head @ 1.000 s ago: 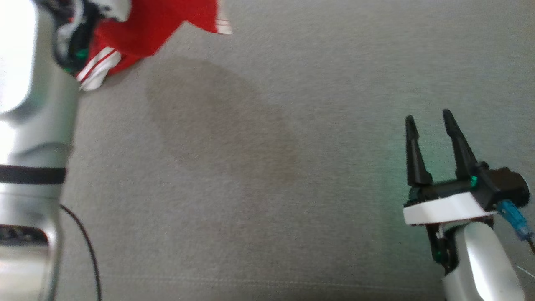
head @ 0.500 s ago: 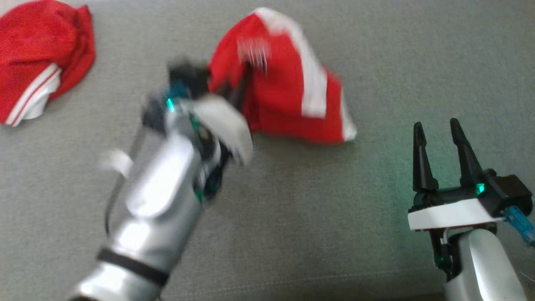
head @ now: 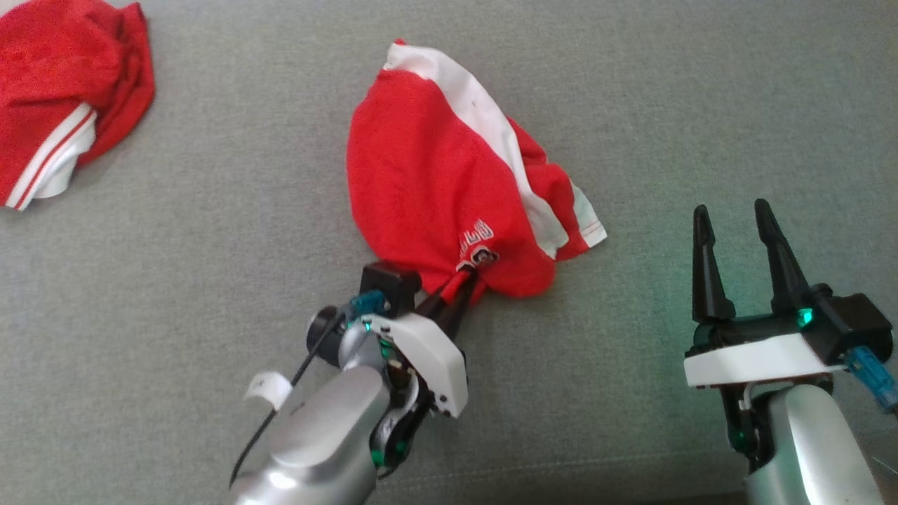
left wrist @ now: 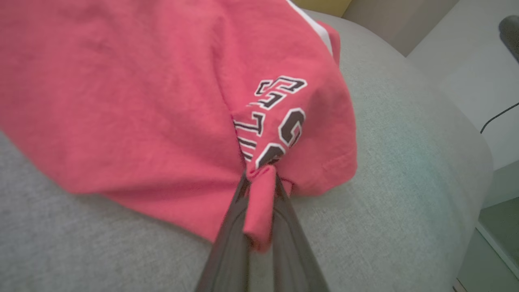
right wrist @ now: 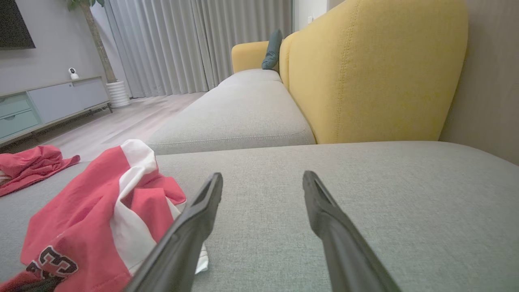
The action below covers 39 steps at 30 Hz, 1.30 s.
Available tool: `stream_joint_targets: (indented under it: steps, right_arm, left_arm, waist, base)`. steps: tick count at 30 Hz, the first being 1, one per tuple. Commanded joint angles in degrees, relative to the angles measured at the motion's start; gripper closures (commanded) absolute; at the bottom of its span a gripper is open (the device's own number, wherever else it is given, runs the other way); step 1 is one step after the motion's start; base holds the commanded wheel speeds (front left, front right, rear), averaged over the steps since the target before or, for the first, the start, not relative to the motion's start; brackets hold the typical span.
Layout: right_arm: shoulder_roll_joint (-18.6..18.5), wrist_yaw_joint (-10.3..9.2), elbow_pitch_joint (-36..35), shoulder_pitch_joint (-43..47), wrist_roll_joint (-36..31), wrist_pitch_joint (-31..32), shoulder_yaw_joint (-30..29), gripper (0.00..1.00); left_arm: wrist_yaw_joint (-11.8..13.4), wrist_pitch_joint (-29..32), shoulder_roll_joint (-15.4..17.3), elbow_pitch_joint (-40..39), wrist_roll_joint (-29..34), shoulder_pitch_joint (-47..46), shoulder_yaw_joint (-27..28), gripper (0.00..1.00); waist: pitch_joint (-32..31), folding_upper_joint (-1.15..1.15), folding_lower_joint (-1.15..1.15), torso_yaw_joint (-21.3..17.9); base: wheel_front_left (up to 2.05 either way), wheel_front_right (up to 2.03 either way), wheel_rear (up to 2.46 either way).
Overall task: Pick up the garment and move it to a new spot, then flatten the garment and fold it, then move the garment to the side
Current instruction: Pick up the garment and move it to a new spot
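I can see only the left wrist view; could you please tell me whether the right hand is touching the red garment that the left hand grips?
Observer: No. The right hand is open and apart from the red garment, off to its right.
Operator: Thank you. Is any other clothing nearby?
Observer: Yes, a second red garment with white stripes lies crumpled far to the left.
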Motion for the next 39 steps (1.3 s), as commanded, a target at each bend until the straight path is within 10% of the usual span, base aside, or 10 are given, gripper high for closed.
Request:
stream_joint_targets:
  steps: [1, 3, 4, 5, 39]
  right_arm:
    - [-0.21, 0.43, -1.55, -0.27, -0.32, -0.3, 1.41, 0.0]
    - [-0.21, 0.43, -1.41, -0.22, -0.34, -0.3, 1.56, 0.0]
    - [-0.21, 0.43, -1.33, -0.15, -0.35, -0.3, 1.61, 0.0]
    - [-0.21, 0.43, -1.23, -0.07, -0.36, -0.3, 1.65, 0.0]
    - [-0.21, 0.43, -0.25, 7.65, 0.22, -0.31, -0.81, 0.0]
  left_arm:
    - [0.59, -1.07, 0.63, -1.82, -1.0, -0.6, 0.42, 1.0]
    - [1.1, -2.42, 0.63, -2.2, -2.09, -0.28, -0.67, 0.68]
    - [1.34, -3.11, 0.63, -2.44, -2.45, -0.23, -1.16, 0.2]
    - [1.57, -3.82, 0.63, -2.69, -2.65, -0.26, -1.53, 0.0]
    - [5.01, -6.21, 4.73, -25.63, 15.7, 21.85, 26.32, 0.0]
  waist:
    - [-0.5, 0.0, 0.0, 0.51]
    - [-1.03, 0.0, 0.0, 0.98]
    - [-1.3, 0.0, 0.0, 1.21]
    - [-1.59, 0.0, 0.0, 1.45]
    - [-14.67, 0.0, 0.0, 6.75]
  base:
    - [0.0, 0.0, 0.0]
    - [0.0, 0.0, 0.0]
    - [0.0, 0.0, 0.0]
    - [0.0, 0.0, 0.0]
    - [0.0, 0.0, 0.0]
